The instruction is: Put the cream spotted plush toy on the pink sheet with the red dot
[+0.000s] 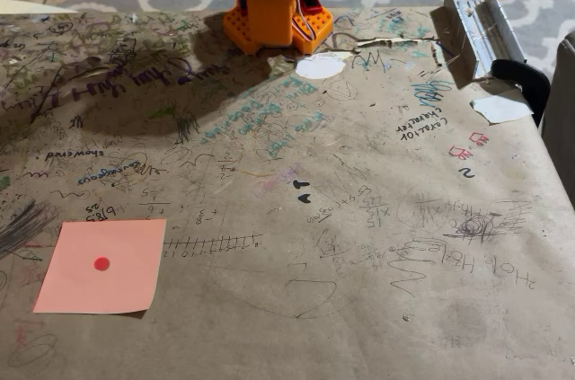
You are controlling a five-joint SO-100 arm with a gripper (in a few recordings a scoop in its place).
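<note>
On the brown table (359, 308), near the lower left of the fixed view, lies the pink sheet with the red dot (121, 286). It is flat and square, and nothing sits on it. The little red dot is close to its middle.

Far from the pink sheet, up at the top of the picture, stands the orange base of the robot arm (269, 7). The rest of the arm goes up past the top edge, so I cannot tell if the jaws are spread, pressed together or pinching something.

Just to the right of the orange base is a small white paper scrap (320, 66). Another white scrap (501, 109) lies well to the right of the pink sheet, near the table's right edge, below a shiny metal clamp (476, 25). The table is covered in scribbles and writing.

I cannot find the cream spotted plush toy anywhere on the table, so I cannot say where it is. It could be up in the gripper, or not on the table yet.

I think the job is not done, because the pink sheet is bare. Next, the toy has to come down over the red dot and be let go softly, so it sits on the sheet and does not push the thin paper away.
</note>
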